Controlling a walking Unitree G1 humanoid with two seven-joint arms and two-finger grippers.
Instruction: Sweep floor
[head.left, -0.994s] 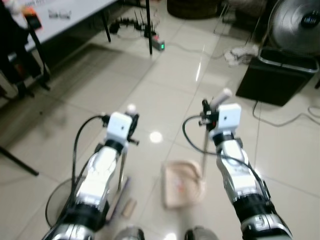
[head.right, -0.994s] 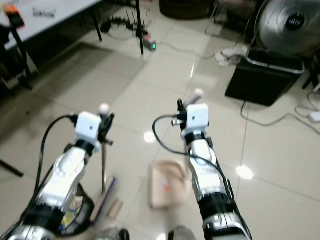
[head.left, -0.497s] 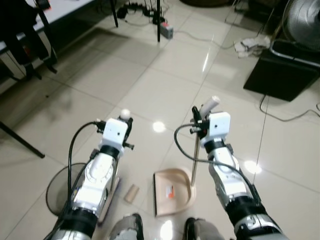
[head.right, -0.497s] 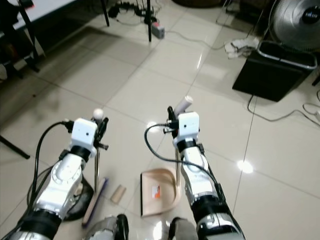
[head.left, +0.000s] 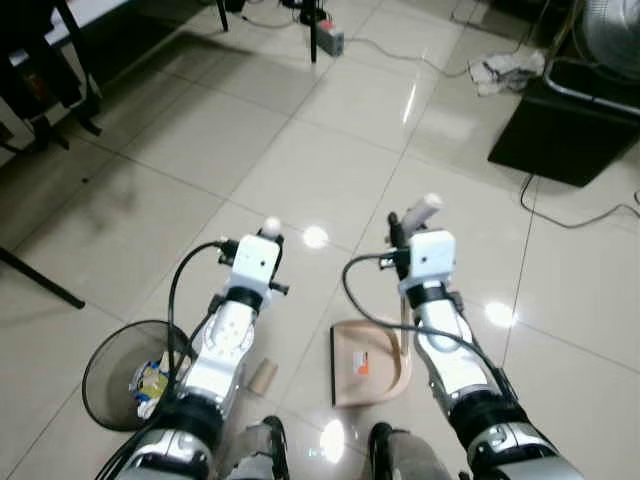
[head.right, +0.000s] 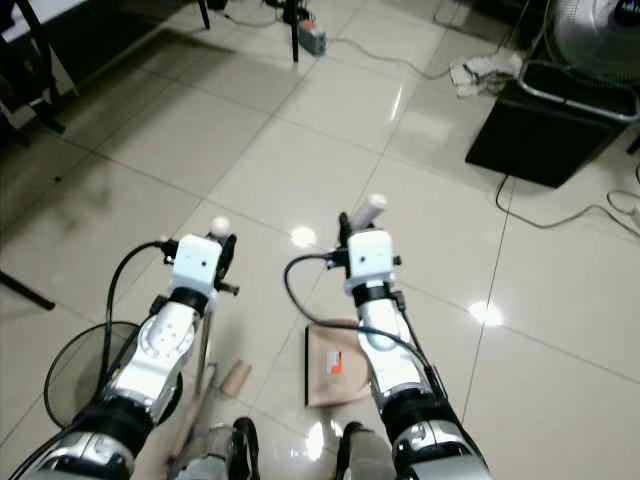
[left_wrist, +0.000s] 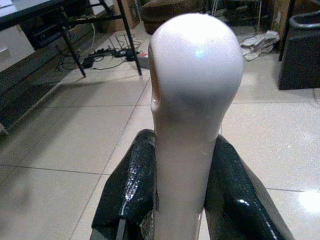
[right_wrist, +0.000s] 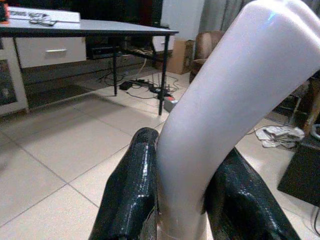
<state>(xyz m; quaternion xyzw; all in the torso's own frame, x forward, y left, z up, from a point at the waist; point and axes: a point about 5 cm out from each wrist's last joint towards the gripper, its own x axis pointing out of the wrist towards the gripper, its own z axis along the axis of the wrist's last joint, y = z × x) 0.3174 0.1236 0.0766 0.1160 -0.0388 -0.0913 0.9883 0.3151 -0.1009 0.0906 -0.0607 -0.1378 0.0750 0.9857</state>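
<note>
Gripping light, stiff, smooth handles near their tops: left end effector clamped on broom handle, right end effector clamped on dustpan handle.

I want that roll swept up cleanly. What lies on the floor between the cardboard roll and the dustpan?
Nothing visible: bare tile separates the cardboard roll from the dustpan, whose open edge faces it.

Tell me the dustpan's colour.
Beige, with a small orange label; the dustpan shows best in the left eye view.
</note>
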